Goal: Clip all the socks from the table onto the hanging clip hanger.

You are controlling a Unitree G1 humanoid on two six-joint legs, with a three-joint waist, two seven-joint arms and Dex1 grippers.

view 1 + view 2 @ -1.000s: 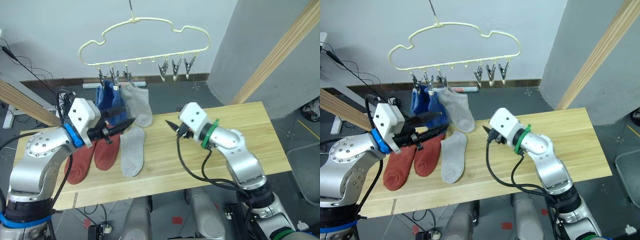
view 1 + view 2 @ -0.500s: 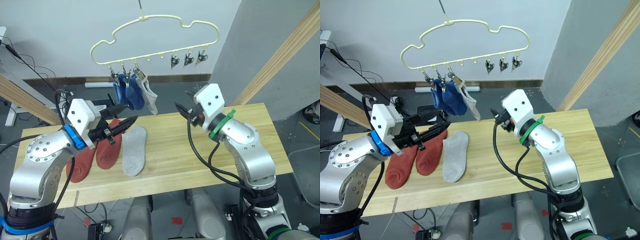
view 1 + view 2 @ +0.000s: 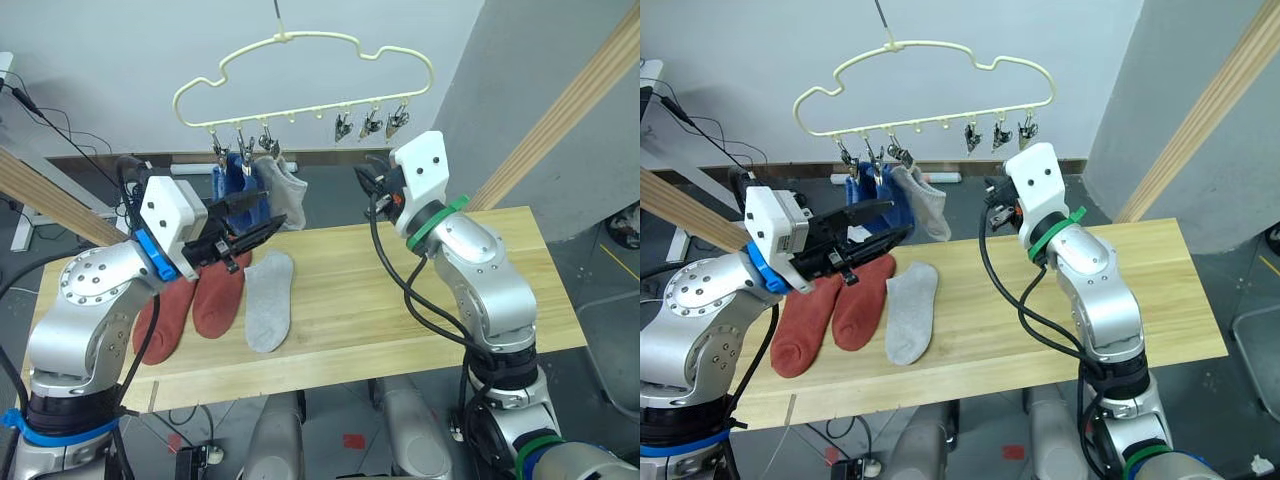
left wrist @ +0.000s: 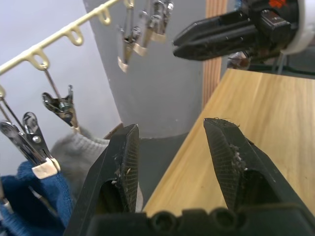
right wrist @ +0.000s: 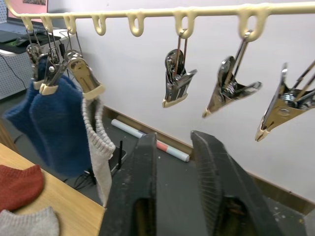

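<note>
Layout before you: the clip hanger (image 3: 300,85) hangs above and behind the counter (image 3: 480,260). Three socks (image 3: 250,185) hang clipped side by side at its left end; three clips (image 3: 372,122) hang free toward its right. On the counter's left part, three more socks (image 3: 222,300) lie side by side.

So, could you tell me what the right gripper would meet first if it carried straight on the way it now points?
Probably the wall behind the clip hanger: the right gripper, fingers a little apart and empty, points about level at it, below the free clips. Depth is unclear, so it might brush a free clip on the way.
</note>
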